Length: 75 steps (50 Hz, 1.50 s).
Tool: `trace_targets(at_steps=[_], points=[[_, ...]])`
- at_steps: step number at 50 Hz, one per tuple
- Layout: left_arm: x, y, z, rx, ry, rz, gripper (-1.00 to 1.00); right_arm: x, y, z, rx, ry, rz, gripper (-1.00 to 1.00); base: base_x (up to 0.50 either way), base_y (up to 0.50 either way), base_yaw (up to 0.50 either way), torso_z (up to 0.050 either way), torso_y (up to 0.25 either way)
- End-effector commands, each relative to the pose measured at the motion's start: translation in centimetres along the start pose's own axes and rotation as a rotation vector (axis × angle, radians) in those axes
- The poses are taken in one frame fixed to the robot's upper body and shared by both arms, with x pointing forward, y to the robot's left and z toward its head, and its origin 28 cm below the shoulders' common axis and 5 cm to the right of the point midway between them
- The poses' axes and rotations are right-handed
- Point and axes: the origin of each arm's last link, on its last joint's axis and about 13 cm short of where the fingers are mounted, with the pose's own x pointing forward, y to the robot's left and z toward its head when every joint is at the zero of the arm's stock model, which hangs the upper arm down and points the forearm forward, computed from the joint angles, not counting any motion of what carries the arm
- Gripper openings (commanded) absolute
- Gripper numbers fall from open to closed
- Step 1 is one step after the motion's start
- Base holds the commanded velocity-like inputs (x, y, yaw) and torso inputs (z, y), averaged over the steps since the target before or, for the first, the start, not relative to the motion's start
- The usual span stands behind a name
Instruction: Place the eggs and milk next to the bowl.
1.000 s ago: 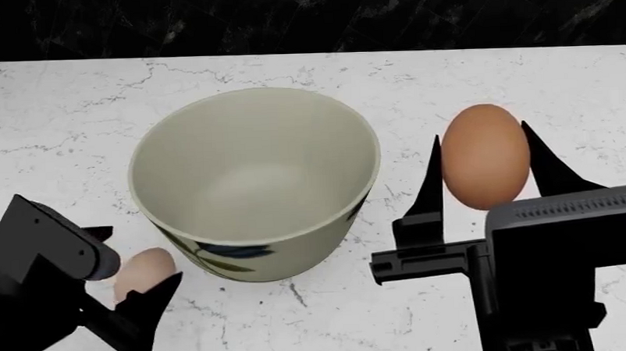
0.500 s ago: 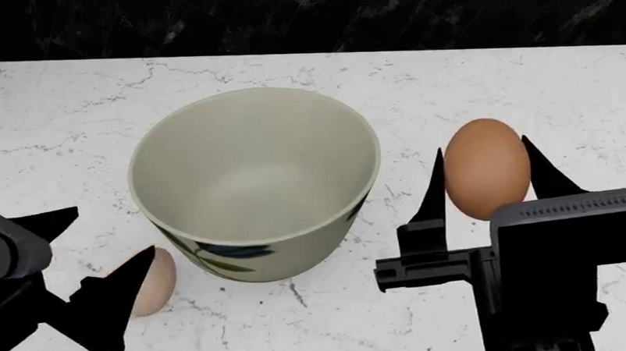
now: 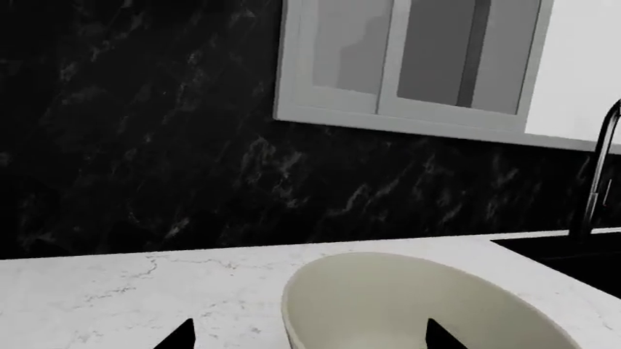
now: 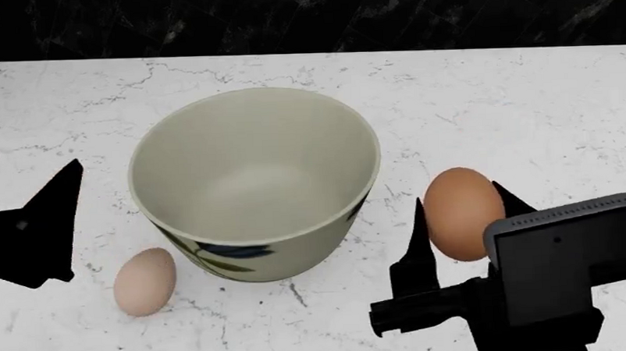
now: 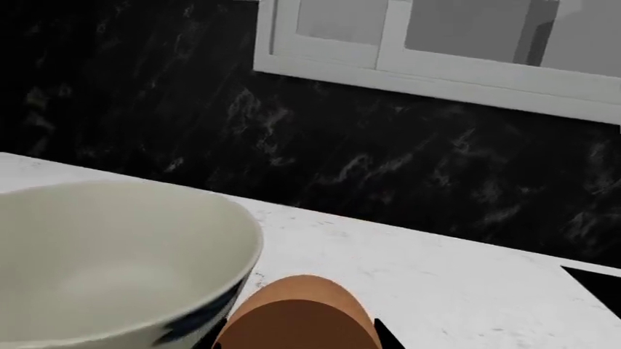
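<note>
A brown egg [image 4: 463, 213] is pinched in the right gripper [image 4: 458, 217] just right of the cream bowl [image 4: 254, 180], while a pale egg [image 4: 145, 282] is set on the white marble counter [image 4: 519, 98] beside the bowl's left base. The left gripper [image 4: 28, 213] is held spread and empty over the counter, left of the bowl. A black marble wall [image 3: 145, 145] and a window [image 3: 417, 62] are seen behind, with a sink faucet [image 3: 597, 171] off to one side.

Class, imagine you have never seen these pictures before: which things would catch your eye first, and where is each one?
The large cream bowl stands mid-counter and dominates the head view. To its right, the orange-brown egg sits between the fingers of the right gripper. The pale egg lies on the white marble counter by the bowl's front left, with the open left gripper apart from it.
</note>
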Motion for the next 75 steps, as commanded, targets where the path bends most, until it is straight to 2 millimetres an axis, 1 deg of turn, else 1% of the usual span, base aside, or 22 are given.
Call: trace_targets(at_steps=[1,11,22,31,54,75], points=[[0.5,0.7,0.8,-0.059,-0.135,0.062,1.00,0.0,-0.8,-0.2,0.009,0.086,0.110,-1.00,0.00,0.00,0.00,0.000,0.000],[0.5,0.9,0.5,-0.060,-0.145,0.087,1.00,-0.1,-1.0,-0.1,0.020,0.146,0.193,-1.00,0.00,0.00,0.00,0.000,0.000],[0.3,1.4,0.4,-0.062,-0.158,0.112,1.00,0.4,-0.4,-0.7,0.032,0.172,0.272,-1.00,0.00,0.00,0.00,0.000,0.000],[0.3,1.3,0.4,-0.055,-0.153,0.109,1.00,0.8,-0.2,-1.2,0.060,0.178,0.303,-1.00,0.00,0.00,0.00,0.000,0.000],[0.0,1.5,0.5,-0.041,-0.150,0.106,1.00,2.4,0.2,-1.9,0.080,0.199,0.334,-1.00,0.00,0.00,0.00,0.000,0.000],[-0.2,1.6,0.5,-0.034,-0.151,0.113,1.00,3.5,0.4,-3.5,0.112,0.228,0.335,-1.00,0.00,0.00,0.00,0.000,0.000]])
